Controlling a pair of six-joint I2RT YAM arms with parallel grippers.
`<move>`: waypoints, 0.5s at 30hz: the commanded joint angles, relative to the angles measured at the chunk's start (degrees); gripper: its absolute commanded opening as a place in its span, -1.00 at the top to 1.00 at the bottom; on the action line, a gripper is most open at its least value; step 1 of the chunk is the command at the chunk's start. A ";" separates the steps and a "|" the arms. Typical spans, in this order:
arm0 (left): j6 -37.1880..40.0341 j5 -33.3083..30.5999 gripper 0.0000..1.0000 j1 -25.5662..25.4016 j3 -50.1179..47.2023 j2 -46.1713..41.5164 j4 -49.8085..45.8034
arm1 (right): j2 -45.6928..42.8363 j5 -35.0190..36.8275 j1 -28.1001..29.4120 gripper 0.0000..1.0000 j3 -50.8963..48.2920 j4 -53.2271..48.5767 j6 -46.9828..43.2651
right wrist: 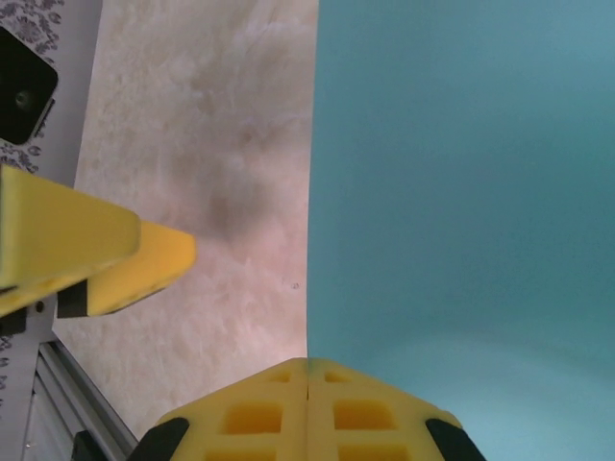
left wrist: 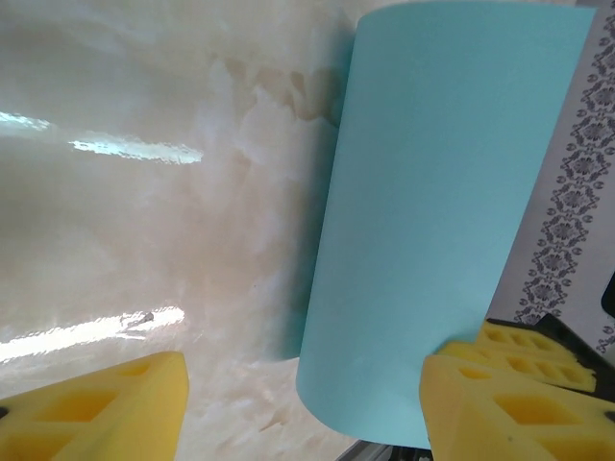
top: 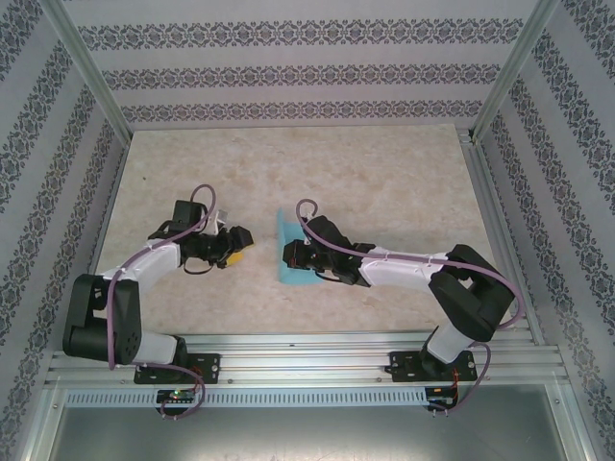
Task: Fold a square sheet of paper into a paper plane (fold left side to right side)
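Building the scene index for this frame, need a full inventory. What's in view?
square sheet of paper: one, turquoise, mid-table, looks folded over into a narrow strip
table: one, beige marbled top
walls: three, white with grey floral bands, around the table
frame rails: silver, near edge, carrying both arm bases
left arm: one, black and white, purple cable
right arm: one, black and white, purple cable
left gripper: yellow fingers, open, left of the paper
right gripper: yellow fingers, shut, over the paper
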 commanded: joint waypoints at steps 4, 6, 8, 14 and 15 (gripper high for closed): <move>-2.75 -1.15 -0.35 -7.04 2.37 6.53 9.32 | -1.44 -3.43 -3.68 1.00 -4.44 7.02 2.98; -3.02 -2.50 -0.37 -8.80 4.09 8.42 9.68 | -1.69 -4.10 -4.77 1.00 -5.76 7.74 3.13; -3.40 -3.45 -0.38 -10.36 5.54 10.32 9.97 | -2.05 -4.53 -5.76 1.00 -7.02 8.10 3.33; -4.15 -5.10 -0.42 -13.90 9.04 15.36 10.68 | -2.21 -5.97 -8.43 1.00 -9.42 8.36 2.98; -4.22 -5.17 -0.42 -14.31 9.41 15.99 10.82 | -2.25 -5.97 -8.67 1.00 -9.79 8.44 2.98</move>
